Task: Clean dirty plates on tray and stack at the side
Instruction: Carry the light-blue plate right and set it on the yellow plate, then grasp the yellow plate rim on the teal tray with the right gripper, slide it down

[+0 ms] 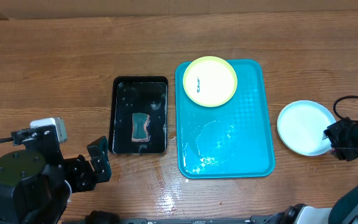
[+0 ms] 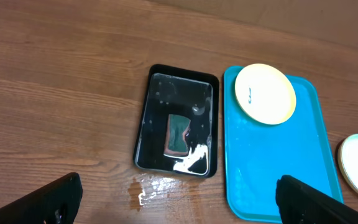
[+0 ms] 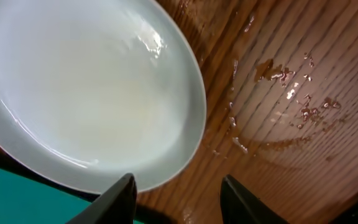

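Your right gripper [image 3: 178, 186] sat closest to its wrist camera, its 2 dark fingers [image 3: 120, 199] parted with bare, wet wood between them, so it was released and grasped nothing. Just beyond the fingertips lay the pale-blue white plate [image 3: 86, 93], flat on the wooden table [image 3: 303, 93], and droplets glistened on the boards beside its rim. From overhead, you had that plate [image 1: 306, 127] resting on the table right of the turquoise tray [image 1: 253, 149], apart from it, with the right gripper [image 1: 335, 138] at its right edge. On the tray's far left corner sat 1 yellow-green rimmed plate [image 1: 210, 81], a small teal smear [image 1: 199, 81] on its white centre, and the tray's floor nearer to you looked wet. Left of the tray, just beside it, was a black rectangular tray [image 1: 120, 87] holding a teal sponge [image 1: 140, 127] in shallow water. Your left gripper [image 1: 101, 163] hovered near the table's front left, spread wide and empty, over a patch of spilled water [image 1: 173, 193].
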Tool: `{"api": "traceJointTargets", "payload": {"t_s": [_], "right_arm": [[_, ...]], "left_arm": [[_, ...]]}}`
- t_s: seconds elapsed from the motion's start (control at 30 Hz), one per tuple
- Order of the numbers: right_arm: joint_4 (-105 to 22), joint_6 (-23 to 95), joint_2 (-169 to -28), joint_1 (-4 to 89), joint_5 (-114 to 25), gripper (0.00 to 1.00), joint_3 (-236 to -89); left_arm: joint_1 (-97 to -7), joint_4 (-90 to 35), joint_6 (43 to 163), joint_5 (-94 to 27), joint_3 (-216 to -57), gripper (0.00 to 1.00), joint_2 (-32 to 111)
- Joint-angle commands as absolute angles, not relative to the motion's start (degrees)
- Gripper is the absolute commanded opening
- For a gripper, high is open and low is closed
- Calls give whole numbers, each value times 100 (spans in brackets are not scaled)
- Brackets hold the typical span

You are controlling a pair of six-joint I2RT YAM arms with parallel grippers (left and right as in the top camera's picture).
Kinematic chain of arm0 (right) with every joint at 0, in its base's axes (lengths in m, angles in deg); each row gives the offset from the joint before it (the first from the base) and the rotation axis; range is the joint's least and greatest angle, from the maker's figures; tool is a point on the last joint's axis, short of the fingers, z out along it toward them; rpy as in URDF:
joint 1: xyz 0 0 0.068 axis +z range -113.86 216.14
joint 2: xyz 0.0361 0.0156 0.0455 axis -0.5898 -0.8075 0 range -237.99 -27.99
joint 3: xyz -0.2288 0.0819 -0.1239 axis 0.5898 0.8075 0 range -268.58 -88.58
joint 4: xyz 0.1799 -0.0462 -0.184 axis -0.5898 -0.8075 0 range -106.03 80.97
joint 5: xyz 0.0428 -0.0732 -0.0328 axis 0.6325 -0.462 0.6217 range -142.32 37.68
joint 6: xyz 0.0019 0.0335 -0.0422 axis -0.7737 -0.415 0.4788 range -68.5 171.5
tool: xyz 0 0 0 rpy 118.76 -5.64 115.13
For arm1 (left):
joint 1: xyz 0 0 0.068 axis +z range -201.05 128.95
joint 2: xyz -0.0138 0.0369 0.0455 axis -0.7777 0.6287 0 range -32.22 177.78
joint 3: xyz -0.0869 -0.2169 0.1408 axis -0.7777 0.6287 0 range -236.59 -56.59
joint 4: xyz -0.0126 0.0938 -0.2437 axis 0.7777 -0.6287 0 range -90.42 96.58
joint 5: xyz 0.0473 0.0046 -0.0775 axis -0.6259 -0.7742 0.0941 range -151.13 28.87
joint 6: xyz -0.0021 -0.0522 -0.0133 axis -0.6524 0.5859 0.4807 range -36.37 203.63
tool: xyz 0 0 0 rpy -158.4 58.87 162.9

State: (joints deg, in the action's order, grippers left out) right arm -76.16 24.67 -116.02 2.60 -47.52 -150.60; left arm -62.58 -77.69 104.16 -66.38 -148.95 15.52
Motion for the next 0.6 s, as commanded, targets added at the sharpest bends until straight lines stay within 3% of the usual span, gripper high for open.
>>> {"api": "traceJointTargets", "payload": {"t_s": [0.0, 0.17, 0.3, 0.57], "right_arm": [[-7653, 3263, -11368, 411, -4110, 46, -15331], [-7642, 4419, -11038, 1281, -2558, 44, -15777], [-7094, 4447, -10977, 2593, -2562, 43, -15961], [-5334, 4402, -11694, 4914, -5067, 50, -15943]], "left_arm": [[-6269, -7760, 10289, -6728, -14926, 100, 1565], [-6269, -7760, 10289, -6728, -14926, 100, 1565], [-6269, -7760, 10289, -6728, -14926, 100, 1565], [-6269, -7760, 10289, -6728, -14926, 100, 1565]]}}
